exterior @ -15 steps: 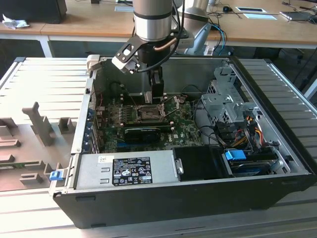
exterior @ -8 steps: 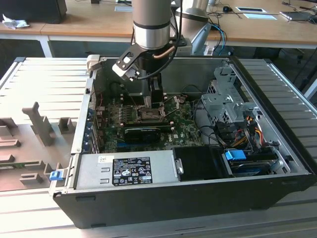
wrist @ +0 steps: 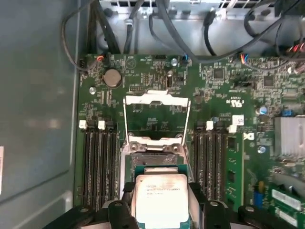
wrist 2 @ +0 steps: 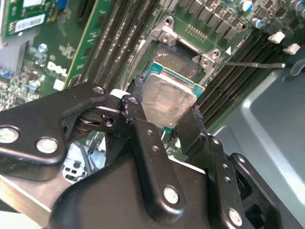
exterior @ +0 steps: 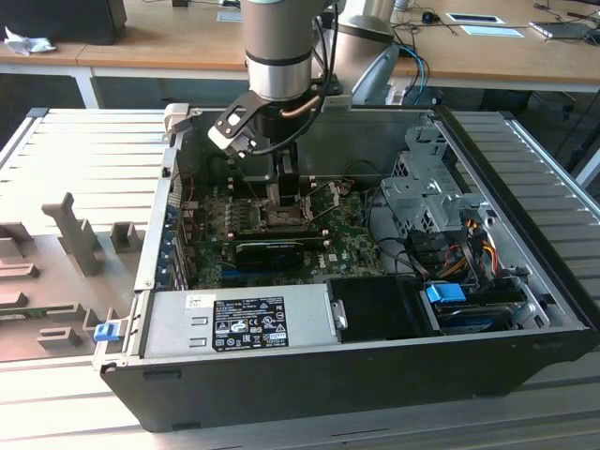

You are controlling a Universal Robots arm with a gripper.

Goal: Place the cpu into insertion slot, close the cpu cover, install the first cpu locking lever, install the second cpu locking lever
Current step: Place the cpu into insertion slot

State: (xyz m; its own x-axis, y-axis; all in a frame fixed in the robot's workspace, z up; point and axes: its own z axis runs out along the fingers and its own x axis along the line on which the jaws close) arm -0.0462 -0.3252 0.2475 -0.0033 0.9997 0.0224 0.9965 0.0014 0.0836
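Observation:
My gripper is shut on the cpu, a flat square chip with a dull silver top, and a black finger presses on each side of it. In the first wrist view the cpu hangs tilted just above the insertion slot, a dark square socket on the green motherboard. The cpu cover stands flipped open beyond the slot. Two thin locking levers stick up beside it. In the exterior view the gripper reaches down into the open computer case over the slot.
Black memory slots flank the socket on both sides. The case holds a grey power supply, a black card, a metal drive cage and bundled cables. Case walls rise around the board.

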